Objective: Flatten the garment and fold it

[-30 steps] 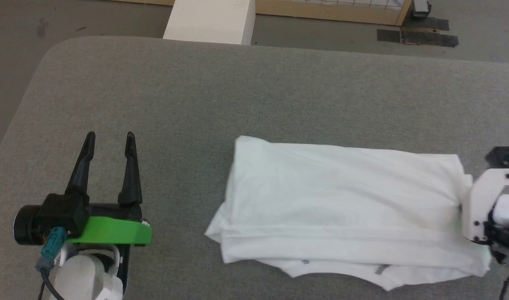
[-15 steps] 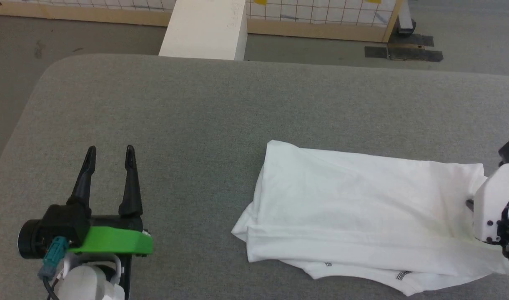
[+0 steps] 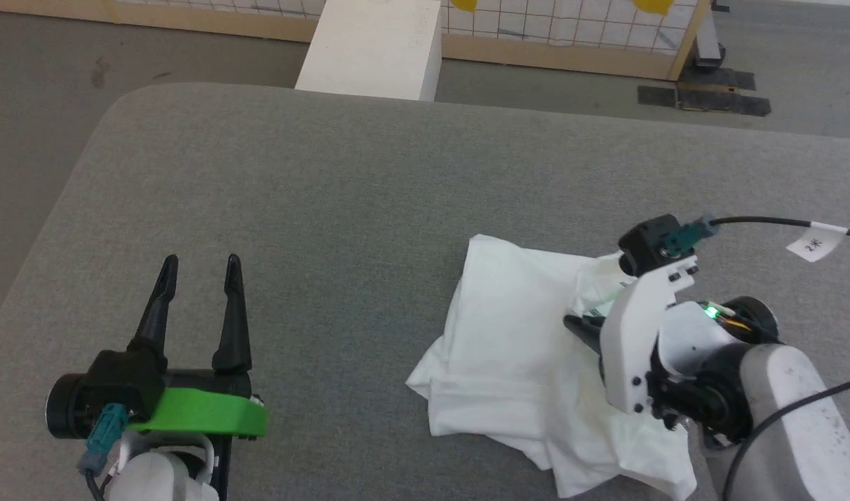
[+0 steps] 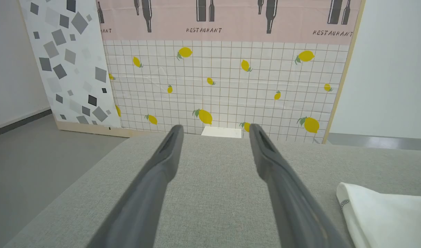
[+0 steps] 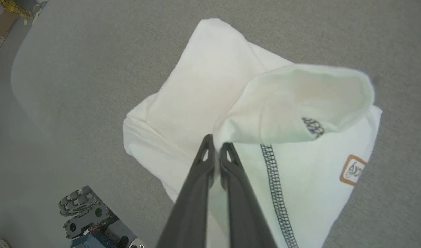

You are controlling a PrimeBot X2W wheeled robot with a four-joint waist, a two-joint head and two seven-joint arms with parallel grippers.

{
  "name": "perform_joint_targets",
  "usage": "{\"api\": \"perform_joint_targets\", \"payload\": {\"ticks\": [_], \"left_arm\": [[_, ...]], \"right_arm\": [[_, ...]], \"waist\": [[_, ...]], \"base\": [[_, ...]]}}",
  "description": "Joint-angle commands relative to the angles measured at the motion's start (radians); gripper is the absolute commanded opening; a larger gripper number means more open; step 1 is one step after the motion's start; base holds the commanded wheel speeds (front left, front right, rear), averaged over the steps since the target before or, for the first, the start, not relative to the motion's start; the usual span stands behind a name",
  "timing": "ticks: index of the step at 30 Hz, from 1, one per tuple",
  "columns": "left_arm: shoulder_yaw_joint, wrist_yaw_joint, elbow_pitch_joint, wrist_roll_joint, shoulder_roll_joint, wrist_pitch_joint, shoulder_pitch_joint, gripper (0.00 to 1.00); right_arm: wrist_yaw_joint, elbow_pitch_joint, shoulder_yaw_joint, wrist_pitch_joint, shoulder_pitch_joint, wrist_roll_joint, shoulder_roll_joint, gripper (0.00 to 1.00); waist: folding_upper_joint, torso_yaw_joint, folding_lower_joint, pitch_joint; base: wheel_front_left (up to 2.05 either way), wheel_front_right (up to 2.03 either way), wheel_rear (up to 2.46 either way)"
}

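**Shirt bunched on the grey counter, one end raised by the right gripper**

The counter (image 3: 327,195) carries the white shirt (image 3: 508,334), which lies in loose layers. A white box (image 3: 376,49) stands well beyond the shirt, off the counter, and its contents cannot be told. The right gripper (image 5: 217,143) has its jaws pinching a raised fold of the shirt beside the dark seam. The left gripper (image 3: 200,261) sits well to the shirt's left with its jaws spread. The lifted end probably needs carrying across low and laying edge to edge, without dragging the lower layers.

Your garment (image 3: 508,334) is thin, matt white cloth; the tabletop (image 3: 327,195) is rough grey woven fabric; the left tool (image 3: 200,261) looks matt dark plastic.
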Motion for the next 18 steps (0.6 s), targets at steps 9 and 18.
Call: {"api": "perform_joint_targets", "payload": {"ticks": [9, 18], "left_arm": [[-0.009, -0.025, 0.017, 0.01, -0.018, -0.004, -0.017, 1.0], [-0.007, -0.038, 0.026, 0.01, -0.031, -0.004, -0.035, 1.0]], "right_arm": [[-0.002, 0.232, 0.039, -0.166, -0.14, -0.025, 0.079, 0.0], [-0.002, 0.452, 0.089, -0.301, -0.258, -0.004, 0.084, 0.0]], "waist": [[0.0, 0.098, 0.0, 0.042], [0.0, 0.129, 0.0, 0.075]], "base": [[0.0, 0.0, 0.0], [0.0, 0.0, 0.0]]}}
